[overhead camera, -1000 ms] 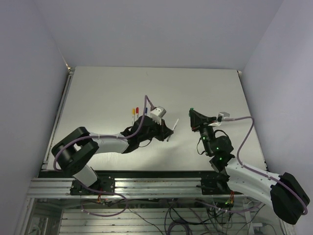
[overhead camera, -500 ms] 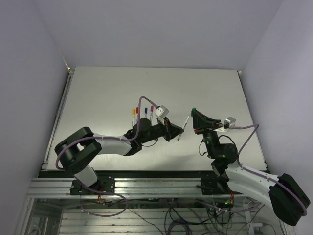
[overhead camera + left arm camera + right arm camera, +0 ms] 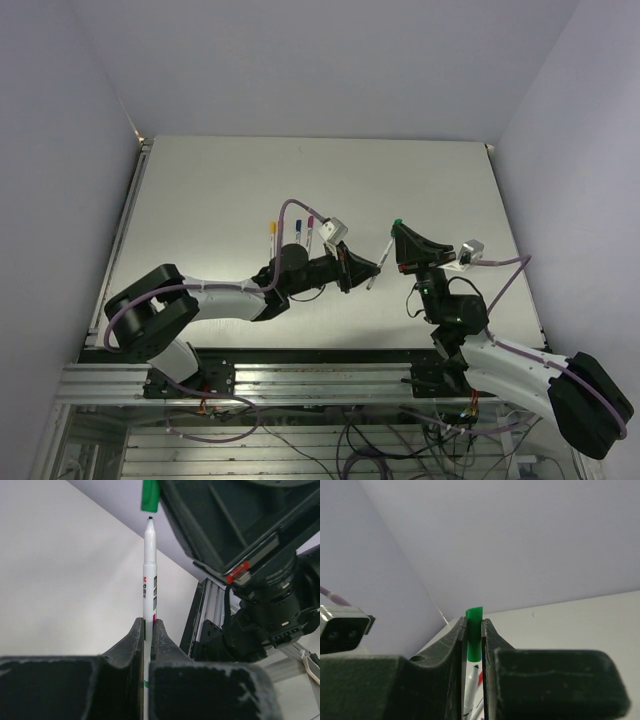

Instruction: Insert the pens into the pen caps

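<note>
Over the last second the left arm has swung to the right and carried its pen (image 3: 148, 575) across the surface (image 3: 200, 200), close up to the right arm. The right arm has shifted only slightly.

The left end effector (image 3: 148, 626) is pressed tight on the lower half of the pen's barrel. The upper half sticks out to the side, steeply across the line of the fingers. In the overhead view the pen slants away from the arm bases and a little to the right, with its dark tip leading. That tip points straight at the green cap (image 3: 474, 632) and stops just short of it, so a thin gap remains.

The right end effector (image 3: 474, 622) pinches the green cap between its fingertips. The cap's top pokes out past them, and its long axis roughly matches the pen's.

Other pens (image 3: 272, 232) lie side by side on the surface beyond the left arm. One has a yellow tip and another looks magenta, though they are too small to be sure.
</note>
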